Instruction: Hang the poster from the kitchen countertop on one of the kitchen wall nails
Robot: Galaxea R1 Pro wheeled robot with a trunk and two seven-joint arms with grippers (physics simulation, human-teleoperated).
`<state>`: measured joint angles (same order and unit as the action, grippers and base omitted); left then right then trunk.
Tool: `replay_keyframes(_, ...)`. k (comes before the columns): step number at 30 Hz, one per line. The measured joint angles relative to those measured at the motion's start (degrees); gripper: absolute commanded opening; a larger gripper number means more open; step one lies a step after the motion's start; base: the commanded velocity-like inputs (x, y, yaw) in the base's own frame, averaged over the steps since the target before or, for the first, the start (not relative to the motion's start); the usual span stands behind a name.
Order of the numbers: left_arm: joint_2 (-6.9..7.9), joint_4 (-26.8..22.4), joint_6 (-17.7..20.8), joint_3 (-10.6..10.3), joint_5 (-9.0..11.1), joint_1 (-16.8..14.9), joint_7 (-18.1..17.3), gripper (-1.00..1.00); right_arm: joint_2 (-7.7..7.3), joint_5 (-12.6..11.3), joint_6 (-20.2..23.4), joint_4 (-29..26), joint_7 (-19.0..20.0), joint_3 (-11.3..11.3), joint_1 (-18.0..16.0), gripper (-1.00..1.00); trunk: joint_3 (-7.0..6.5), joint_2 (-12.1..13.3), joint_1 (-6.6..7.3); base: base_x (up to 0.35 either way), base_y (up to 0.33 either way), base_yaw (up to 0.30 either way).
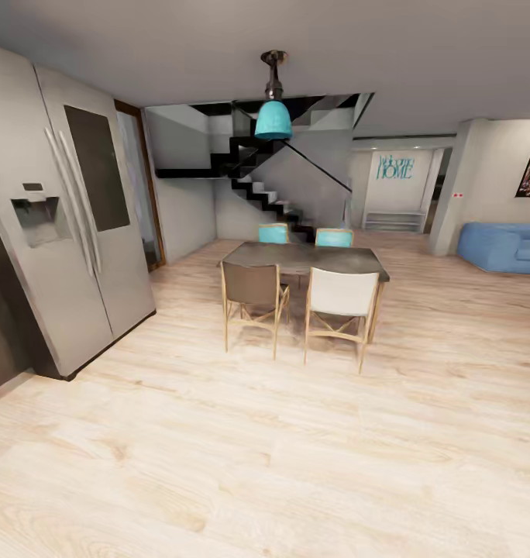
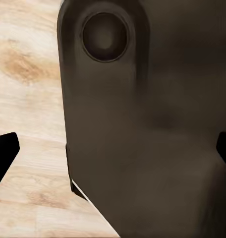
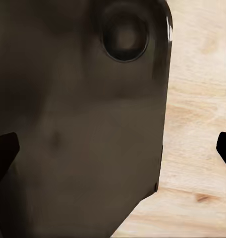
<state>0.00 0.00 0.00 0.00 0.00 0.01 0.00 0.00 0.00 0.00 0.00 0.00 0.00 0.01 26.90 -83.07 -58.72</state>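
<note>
Task barely started, judging by this: robot faces the dark rectangular dining table with wooden legs point(image 1: 304, 257) at 12 o'clock, steel double-door fridge point(image 1: 71, 201) at 10. Poster and countertop not in sight. Both pincers spread wide, empty, over pale wood floor point(image 1: 265, 449).
</note>
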Motion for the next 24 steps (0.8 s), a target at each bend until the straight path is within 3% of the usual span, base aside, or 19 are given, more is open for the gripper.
replay_keyframes(7, -2.04, -1.9, -0.3, -0.1, 0.1, 2.0, -0.4, 1.0, -0.21, 0.2, -1.0, -1.0, 0.1, 0.0, -2.1, 1.0, -0.02, 0.0, 0.0, 0.0, 0.0, 0.0)
replay_keyframes(22, -2.02, -1.8, -0.3, -0.1, 0.1, 2.0, -0.4, 1.0, -0.22, 0.2, -0.9, -0.9, 0.1, 0.0, -2.1, 1.0, -0.02, 0.0, 0.0, 0.0, 0.0, 0.0)
replay_keyframes(24, -2.39, -2.4, -0.9, 0.1, -0.2, 2.5, -0.2, 1.0, -0.85, 0.0, -1.4, -1.6, 0.0, -0.1, -2.7, 1.0, -0.02, 0.0, 0.0, 0.0, 0.0, 0.0)
